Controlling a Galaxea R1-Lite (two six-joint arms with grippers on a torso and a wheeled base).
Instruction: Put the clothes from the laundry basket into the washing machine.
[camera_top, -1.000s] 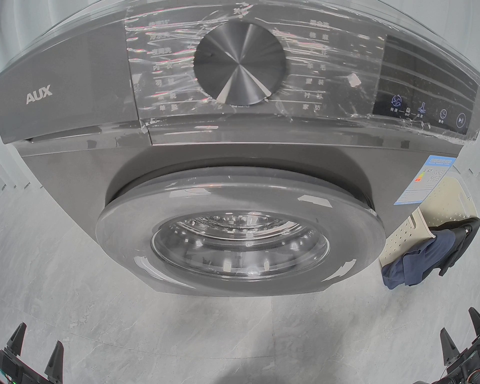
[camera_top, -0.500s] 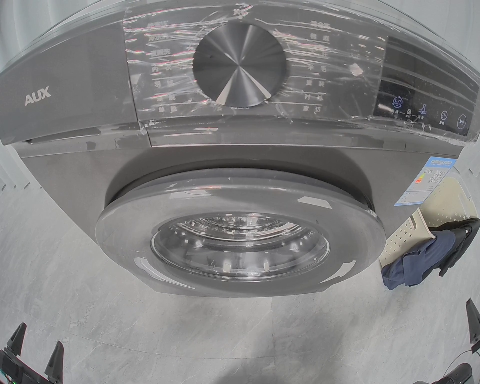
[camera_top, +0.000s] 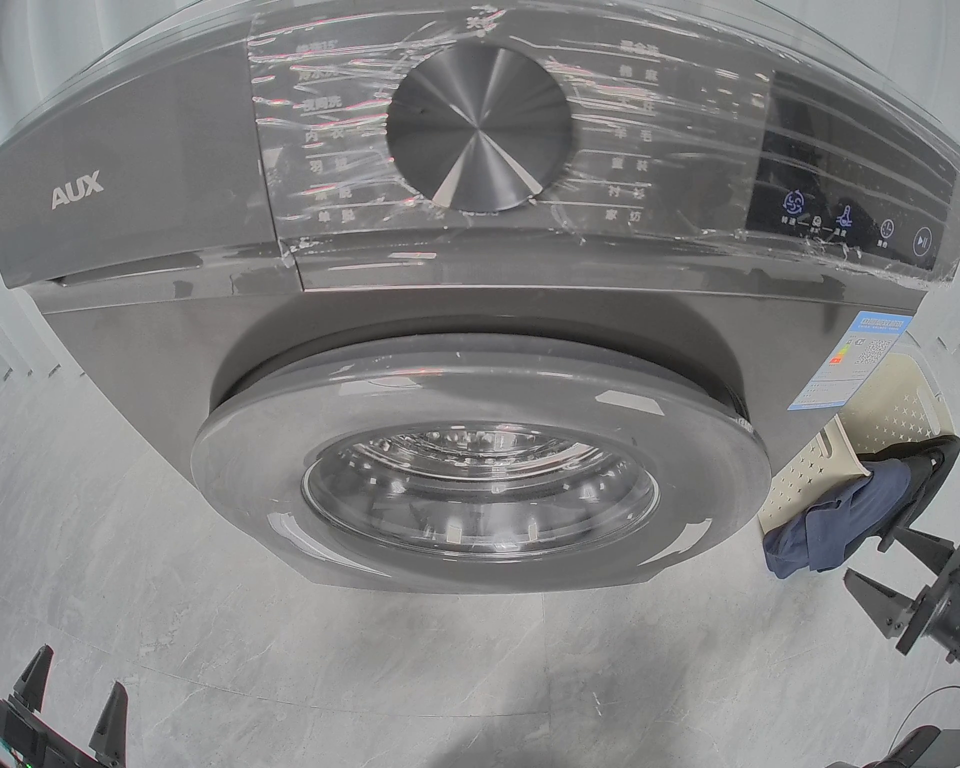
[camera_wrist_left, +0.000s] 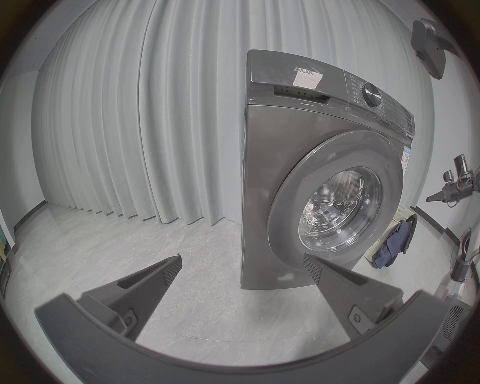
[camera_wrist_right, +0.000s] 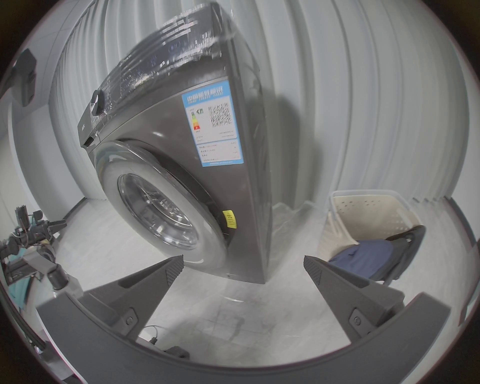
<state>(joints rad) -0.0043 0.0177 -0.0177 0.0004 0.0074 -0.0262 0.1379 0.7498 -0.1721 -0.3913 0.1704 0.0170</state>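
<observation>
Ahead in the head view, the washing machine (camera_top: 480, 290) stood close, its round door (camera_top: 480, 470) shut and the drum behind the glass looking bare. The laundry basket (camera_top: 885, 410) sat on the floor (camera_top: 300, 620) just beside the machine's right side, with a blue garment (camera_top: 840, 520) draped over its near rim and a black garment (camera_top: 925, 465) next to it. The right tool (camera_top: 900, 575) hung near the blue garment with its fingers spread and nothing in them. The left tool (camera_top: 78, 680) sat low on the left, also spread and empty.

From the left wrist view, the left tool (camera_wrist_left: 241, 260) gaped towards the washing machine (camera_wrist_left: 280, 175), well apart from the shut door (camera_wrist_left: 340, 200).

From the right wrist view, the right tool (camera_wrist_right: 242, 262) gaped with the laundry basket (camera_wrist_right: 370, 210) off to one side. The blue garment (camera_wrist_right: 365, 257) spilled over its front and the black garment (camera_wrist_right: 407, 245) hung on the rim.

The step in hand looked like the reach for the first garment. It would go best if the right tool came down over the thick fold on the rim, closed on cloth alone and lifted clear of the basket. The door would need opening before any loading, likely a job for the left tool.
</observation>
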